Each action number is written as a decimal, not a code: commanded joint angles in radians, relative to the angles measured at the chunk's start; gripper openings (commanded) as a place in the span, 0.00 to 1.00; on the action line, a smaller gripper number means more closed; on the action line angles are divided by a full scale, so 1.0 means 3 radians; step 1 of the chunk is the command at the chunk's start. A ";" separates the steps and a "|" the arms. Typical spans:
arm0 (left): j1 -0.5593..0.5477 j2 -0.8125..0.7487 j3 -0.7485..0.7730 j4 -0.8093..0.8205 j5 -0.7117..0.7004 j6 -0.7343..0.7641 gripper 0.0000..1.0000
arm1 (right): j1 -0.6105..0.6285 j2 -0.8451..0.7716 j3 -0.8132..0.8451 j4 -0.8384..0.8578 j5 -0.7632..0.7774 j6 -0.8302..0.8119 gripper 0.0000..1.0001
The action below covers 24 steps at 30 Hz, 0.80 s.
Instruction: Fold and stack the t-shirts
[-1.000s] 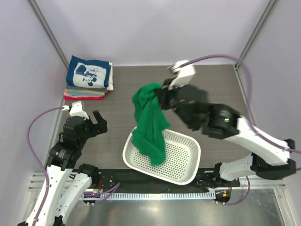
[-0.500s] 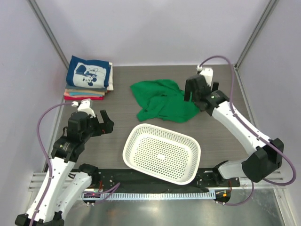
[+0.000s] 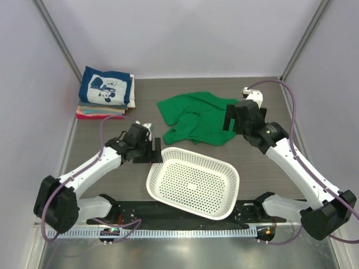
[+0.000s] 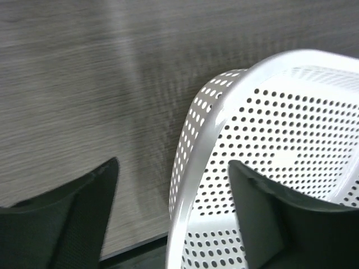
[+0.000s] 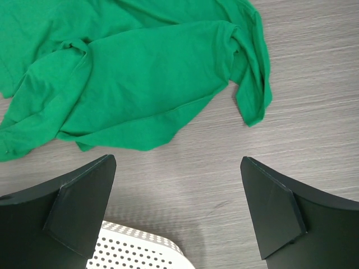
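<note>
The left gripper (image 3: 155,151) stood with its jaws well apart, straddling the far left corner of the white perforated basket (image 3: 230,168). In the left wrist view one finger (image 4: 67,218) hung outside the basket's wall (image 4: 193,145) over the table (image 4: 84,84) and the other finger (image 4: 280,218) sat inside. The rim ran between them, and a gap showed on each side, so it gripped nothing. The left arm reached low across the table from the near left. The right gripper (image 3: 231,119) was spread wide and empty. In its wrist view it (image 5: 176,161) hovered over bare wood-grain table (image 5: 314,112), with both fingers clear of any cloth. Just beyond its fingertips lay the green t-shirt (image 5: 140,84), crumpled and unfolded, with one loose flap trailing off to the right. From above, that green t-shirt (image 3: 196,117) lay spread on the table beyond the basket, apart from its far rim and just left of the right gripper. The basket sat tilted at the near middle of the table (image 3: 146,112). Well apart, in the far left corner, was a stack of folded t-shirts (image 3: 104,111). The navy t-shirt (image 3: 105,87) with a white cartoon print lay on top, and cream, tan and red-pink edges showed beneath.
</note>
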 commanded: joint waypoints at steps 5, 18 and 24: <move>-0.0246 0.0408 0.0166 0.0115 -0.0057 -0.0152 0.27 | -0.0019 -0.0186 -0.0228 0.0090 -0.0218 0.0028 1.00; 0.0111 -0.0359 0.0949 -0.1445 -0.2397 0.0702 0.00 | -0.0024 -0.0503 -0.0566 0.0157 -0.0780 0.0222 1.00; 0.0816 -0.0809 0.1015 -0.1308 -0.2471 0.1222 0.30 | -0.0024 -0.0519 -0.0801 0.0346 -0.1348 0.0330 1.00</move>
